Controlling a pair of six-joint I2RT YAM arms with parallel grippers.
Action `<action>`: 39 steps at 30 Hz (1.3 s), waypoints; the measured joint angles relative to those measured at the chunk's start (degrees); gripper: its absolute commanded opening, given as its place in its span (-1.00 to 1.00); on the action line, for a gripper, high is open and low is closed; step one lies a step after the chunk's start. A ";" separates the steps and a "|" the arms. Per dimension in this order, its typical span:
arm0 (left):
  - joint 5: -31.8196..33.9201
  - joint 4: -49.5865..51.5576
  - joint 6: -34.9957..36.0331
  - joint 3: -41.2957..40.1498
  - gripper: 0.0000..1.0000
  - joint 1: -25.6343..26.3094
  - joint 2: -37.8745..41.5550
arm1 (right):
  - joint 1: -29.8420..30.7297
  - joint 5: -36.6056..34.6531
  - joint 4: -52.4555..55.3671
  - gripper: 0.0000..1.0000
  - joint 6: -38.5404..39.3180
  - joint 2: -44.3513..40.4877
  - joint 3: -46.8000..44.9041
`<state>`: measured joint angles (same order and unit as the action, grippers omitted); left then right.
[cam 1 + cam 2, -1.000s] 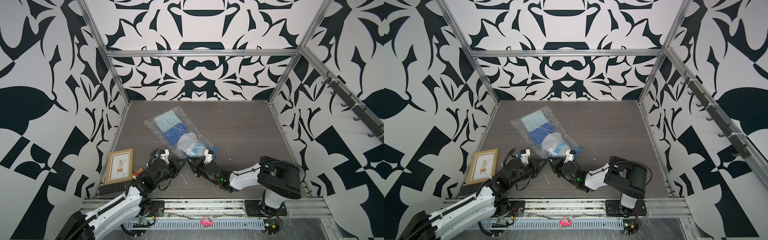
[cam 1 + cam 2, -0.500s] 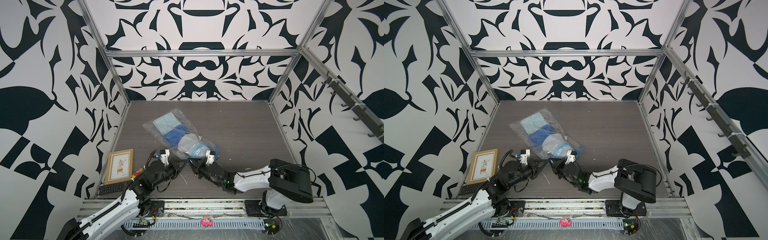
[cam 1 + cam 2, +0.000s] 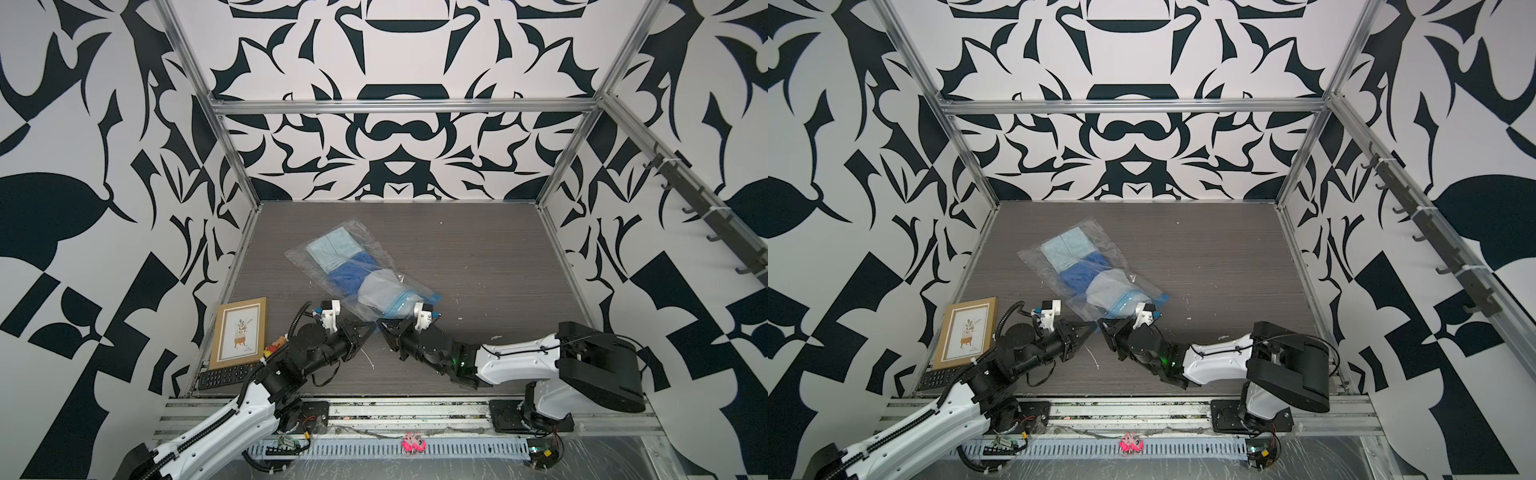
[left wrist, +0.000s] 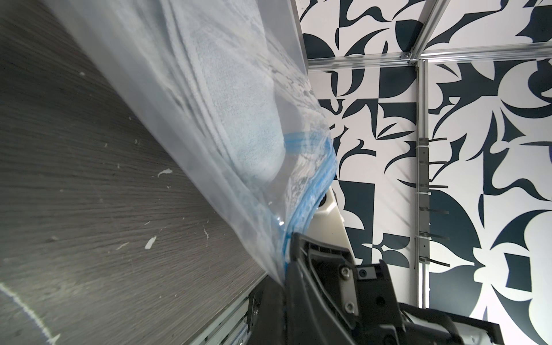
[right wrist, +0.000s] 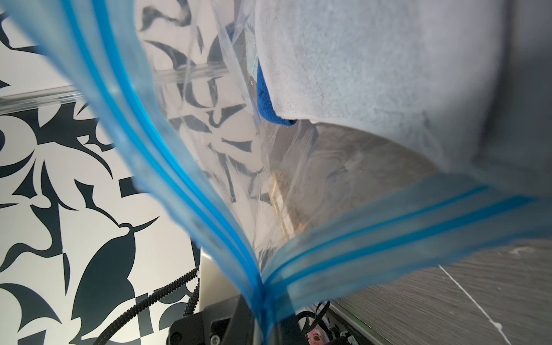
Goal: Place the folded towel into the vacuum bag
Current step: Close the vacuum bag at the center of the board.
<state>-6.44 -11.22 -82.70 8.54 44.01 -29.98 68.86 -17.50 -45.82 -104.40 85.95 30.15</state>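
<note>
The clear vacuum bag [image 3: 309, 266] [image 3: 1040, 266] lies slantwise on the grey table, its blue zip strip [image 3: 405, 299] at the near end. A pale folded towel [image 3: 378, 286] [image 4: 239, 119] [image 5: 373, 59] sits inside, just behind the mouth. Deeper in the bag are a dark blue cloth [image 3: 349, 274] and a light blue one [image 3: 334, 249]. My left gripper [image 3: 368, 330] [image 4: 283, 283] is shut on the bag's near edge. My right gripper [image 3: 384, 328] [image 5: 263, 313] is shut on the zip strip, close beside the left one. The mouth gapes above it.
A wooden picture frame [image 3: 239, 332] and a black remote control [image 3: 224, 376] lie by the table's left edge, near the left arm. A rail of hooks [image 3: 706, 220] runs along the right wall. The metal rail [image 3: 374, 409] borders the table's front.
The two grippers have stayed close together at the bag's mouth. The left arm has barely moved, and the right arm's elbow has swung out to the right. The bag has barely shifted.
</note>
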 measured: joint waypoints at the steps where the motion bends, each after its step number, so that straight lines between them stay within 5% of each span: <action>1: 0.00 0.42 -0.02 0.00 -1.00 0.00 0.33 | 0.00 -0.09 0.76 -1.00 -0.11 -0.04 0.22; 39: 2.21 14.49 -0.17 0.35 -1.00 -0.24 8.72 | -0.42 -4.48 13.16 -1.00 -1.97 3.37 4.59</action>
<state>-4.23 3.27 -82.87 8.88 43.77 -21.26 68.45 -21.98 -32.67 -106.37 89.32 34.74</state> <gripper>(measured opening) 0.045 0.104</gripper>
